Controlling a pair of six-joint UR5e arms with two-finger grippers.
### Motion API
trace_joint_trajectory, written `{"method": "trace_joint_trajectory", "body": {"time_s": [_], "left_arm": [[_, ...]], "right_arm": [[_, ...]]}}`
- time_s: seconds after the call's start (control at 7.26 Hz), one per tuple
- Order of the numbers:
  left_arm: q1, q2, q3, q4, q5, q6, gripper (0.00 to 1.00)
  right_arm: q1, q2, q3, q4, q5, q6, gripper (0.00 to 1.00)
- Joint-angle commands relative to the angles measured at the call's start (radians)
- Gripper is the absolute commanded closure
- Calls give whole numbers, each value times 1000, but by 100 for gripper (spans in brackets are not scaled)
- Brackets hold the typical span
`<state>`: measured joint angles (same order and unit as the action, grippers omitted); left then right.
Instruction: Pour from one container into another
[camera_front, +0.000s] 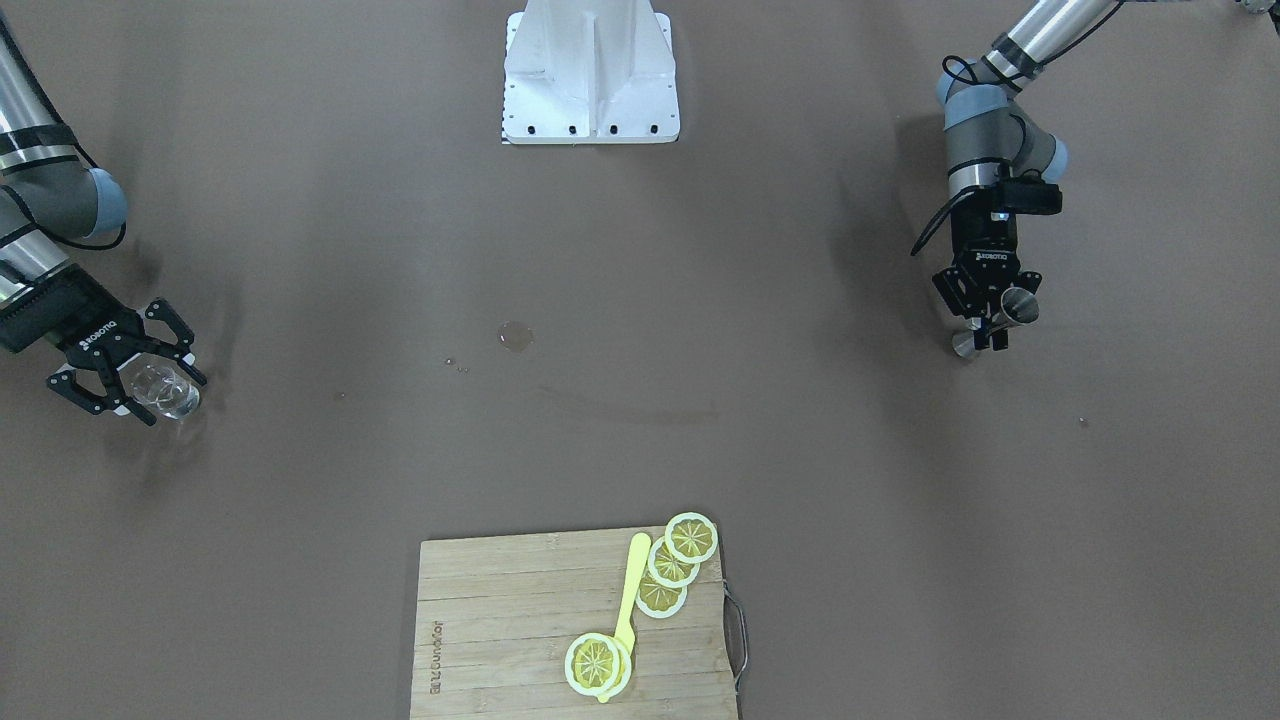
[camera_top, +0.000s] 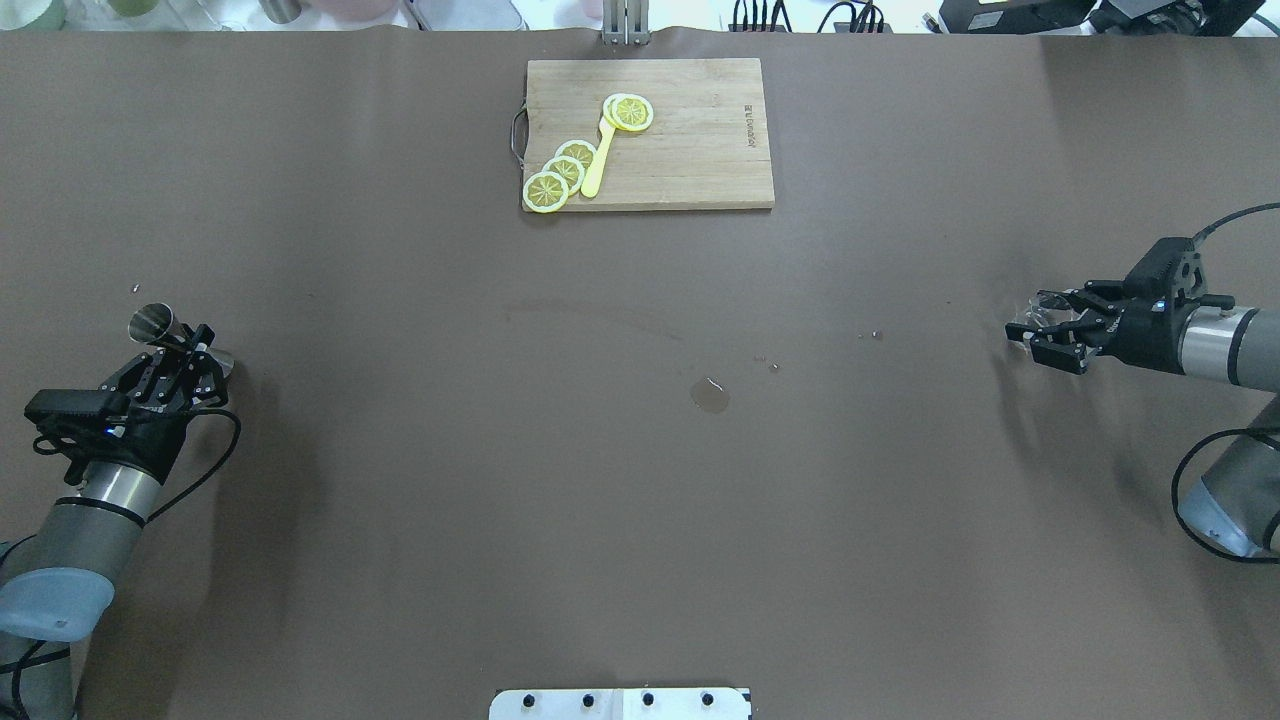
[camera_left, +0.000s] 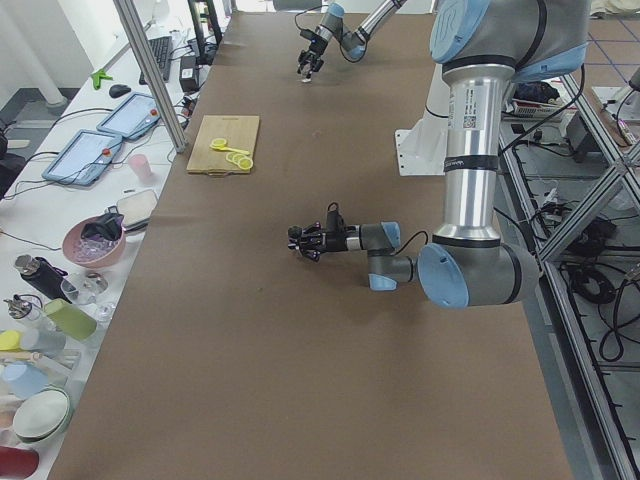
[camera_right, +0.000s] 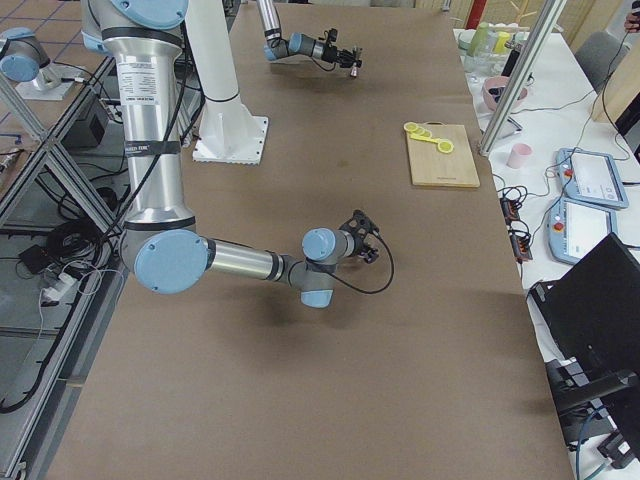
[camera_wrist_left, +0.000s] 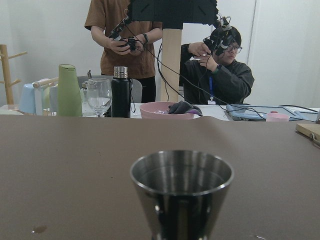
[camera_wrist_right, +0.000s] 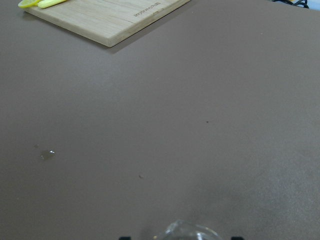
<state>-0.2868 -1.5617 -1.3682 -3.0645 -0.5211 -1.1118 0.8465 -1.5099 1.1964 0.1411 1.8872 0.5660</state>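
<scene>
The left gripper (camera_front: 992, 322) is closed around a metal cup (camera_front: 1020, 305) at the table's (camera_front: 640, 300) left end; the right gripper (camera_front: 125, 375) is closing around a clear glass (camera_front: 165, 390) at the far right end. This looks like the grasping step: only the cup is held, and the containers are well apart. Next, the arms must bring them together near the middle, by the small puddle (camera_front: 515, 336).

Shiny steel jigger (camera_wrist_left: 181, 192), clear glass (camera_front: 166, 391), matte brown table (camera_top: 640, 500), pale wood board (camera_top: 690, 150) with glossy yellow plastic lemon slices (camera_top: 560, 175).
</scene>
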Motion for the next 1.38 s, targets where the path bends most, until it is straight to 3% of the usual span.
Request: {"method": "trace_joint_trajectory", "body": {"time_s": [0.0, 0.14, 0.28, 0.55, 0.69, 0.96, 1.24], "left_arm": [[-2, 0, -31, 1, -57, 1, 100], [-2, 0, -54, 1, -83, 1, 100], [-2, 2, -84, 3, -88, 6, 100], [-3, 8, -171, 13, -213, 13, 100], [-3, 8, -205, 13, -233, 53, 100], [-5, 8, -259, 12, -269, 209, 100], [-14, -1, -307, 9, -387, 377, 100]], "right_arm": [[0, -1, -5, 0, -2, -5, 60], [0, 0, -1, 0, 0, -6, 84], [0, -1, 5, 0, 3, -6, 100], [5, -9, 24, -1, 18, -11, 100], [41, -1, 37, -6, 77, -14, 100], [109, 10, 51, -32, 170, -15, 100], [163, 65, 57, -118, 238, -122, 100]]}}
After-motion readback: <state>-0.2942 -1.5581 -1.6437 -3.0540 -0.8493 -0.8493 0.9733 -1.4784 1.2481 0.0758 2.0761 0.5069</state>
